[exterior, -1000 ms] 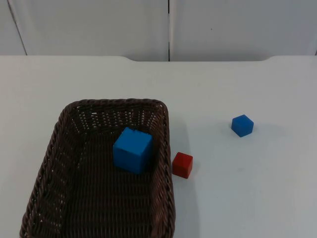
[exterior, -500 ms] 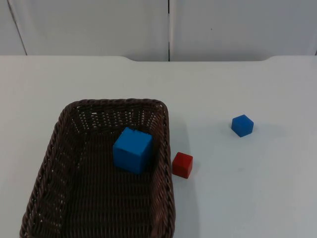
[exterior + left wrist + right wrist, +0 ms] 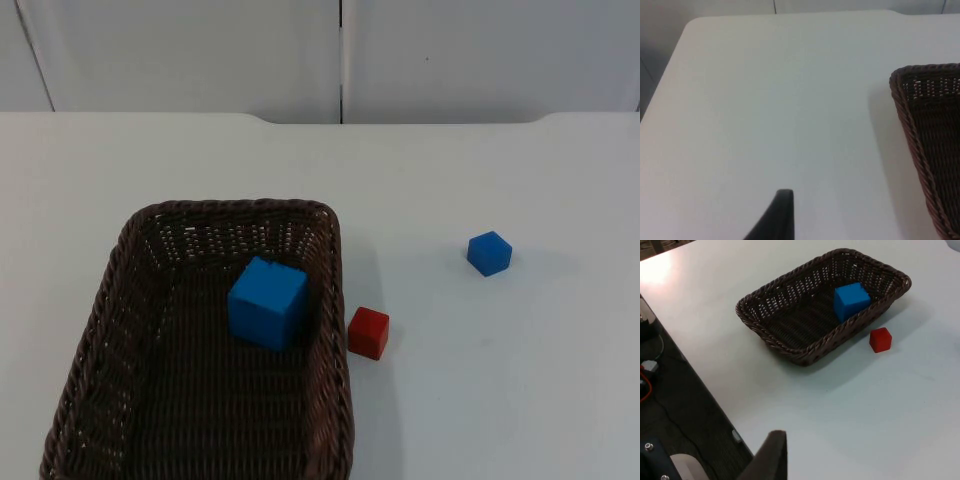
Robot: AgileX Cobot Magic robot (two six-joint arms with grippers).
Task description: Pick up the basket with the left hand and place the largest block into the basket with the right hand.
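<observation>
A dark brown wicker basket (image 3: 240, 207) stands on the white table at the front left. Inside it, against the right wall, lies the large blue block (image 3: 267, 302), also plain in the right wrist view (image 3: 851, 300). My left gripper (image 3: 781, 212) hangs over bare table to the left of the basket's rim (image 3: 902, 100), well apart from it and holding nothing. My right gripper (image 3: 772, 455) is pulled back high over the table's edge, far from the basket (image 3: 771, 338) and the blocks.
A small red block (image 3: 369, 332) sits just outside the basket's right wall (image 3: 880, 339). A small blue block (image 3: 489, 253) lies alone further right. Past the table edge is dark floor with equipment (image 3: 650, 365). The grey partition wall (image 3: 340, 50) closes the back.
</observation>
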